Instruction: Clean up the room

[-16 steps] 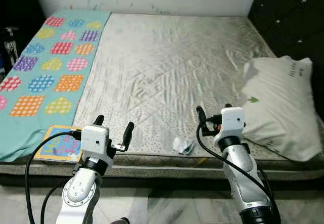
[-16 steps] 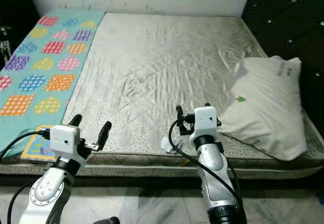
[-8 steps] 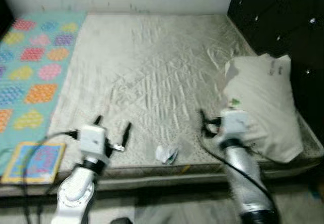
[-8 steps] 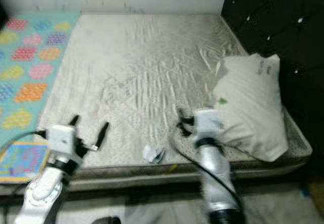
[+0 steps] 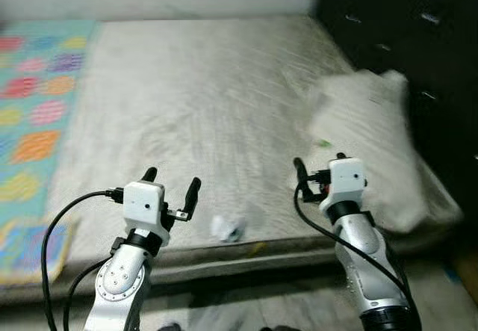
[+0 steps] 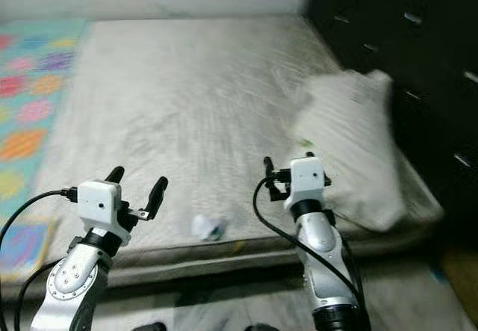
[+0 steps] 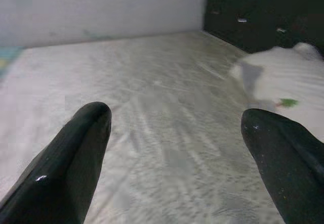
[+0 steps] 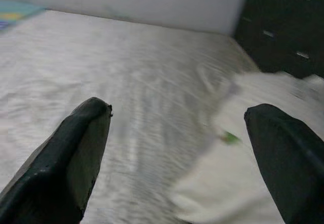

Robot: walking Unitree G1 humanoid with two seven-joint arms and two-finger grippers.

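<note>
Crumpled paper scrap (image 5: 226, 229) lies at the near edge of the bed (image 5: 187, 99), between my two arms and a little nearer the left one, and I take it for the plainest bit of litter to clear in this room. My left pincer (image 5: 171, 184) hangs well above the mattress edge beside the scrap with its black fingers spread wide and nothing between them; I judge it is kept open like that so it can drop straight over the paper. My right pincer (image 5: 319, 168) is raised at about the same height just beside the white pillow (image 5: 373, 144), also wide and empty, as its wrist camera shows by the broad gap between its fingertips (image 8: 76, 148). The pillow sits skewed against the dark headboard (image 5: 403, 39) on the right side of the bed, one corner hanging toward the edge, so it probably wants straightening too. On the far left a patterned blanket (image 5: 33, 99) in teal with bright patches covers a strip of the mattress, and a colourful flat thing (image 5: 26, 249) lies at its near end; it is too blurred for me to name. Both arms are held forward and level, ready to go for either job.
</note>
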